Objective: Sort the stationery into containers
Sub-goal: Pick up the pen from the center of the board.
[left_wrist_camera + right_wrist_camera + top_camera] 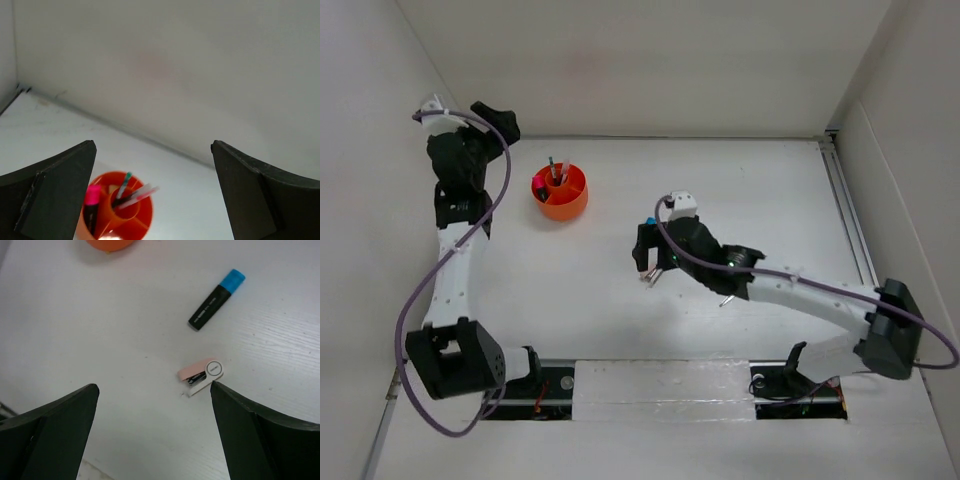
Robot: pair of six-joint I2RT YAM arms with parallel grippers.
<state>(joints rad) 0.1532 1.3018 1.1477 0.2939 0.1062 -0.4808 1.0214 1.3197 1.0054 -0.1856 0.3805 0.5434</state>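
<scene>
The round orange organiser [560,193] stands at the back left. In the left wrist view the organiser [131,222] holds a pink-capped highlighter [91,196] in an outer compartment and several pens [131,196] in the centre well. My left gripper [152,200] is open and empty, above and behind it; it also shows in the top view [492,122]. My right gripper [152,435] is open and empty over the table. Below it lie a black highlighter with a blue cap [216,300] and a small pink-and-white stapler [201,376], close to the right finger.
White walls close in the table at the back and both sides. A metal rail [848,205] runs along the right edge. A thin pen-like tip [727,298] pokes out from under the right forearm. The organiser's rim [110,244] shows at the top of the right wrist view.
</scene>
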